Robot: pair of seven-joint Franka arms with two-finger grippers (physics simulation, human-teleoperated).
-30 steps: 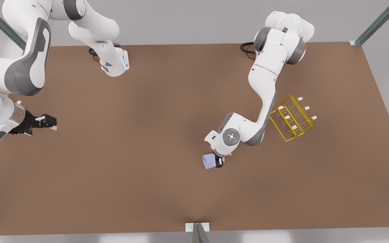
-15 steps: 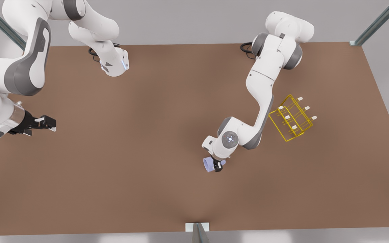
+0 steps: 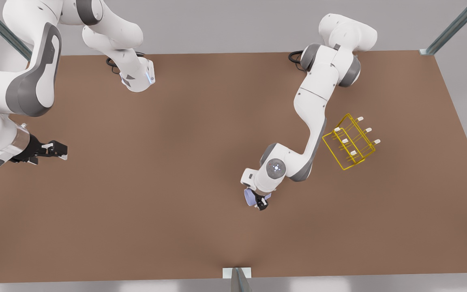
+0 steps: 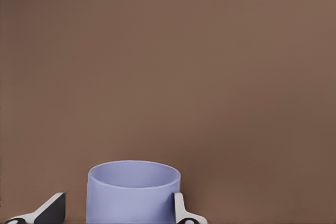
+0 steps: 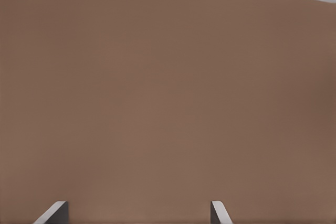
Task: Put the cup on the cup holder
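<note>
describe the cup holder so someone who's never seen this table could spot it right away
Start at the brown table and look toward the front view's right, beside the arm whose left claw is at the cup. There stands the cup holder, a bright yellow thin-wire rack with white-tipped pegs, the table's one yellow thing.

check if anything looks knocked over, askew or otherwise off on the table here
The cup is lying on its side. The cup sits between the left claw's open fingers, one finger touching its wall. The cup holder stands by itself toward the front view's right. The right claw waits open at the front view's left.
</note>
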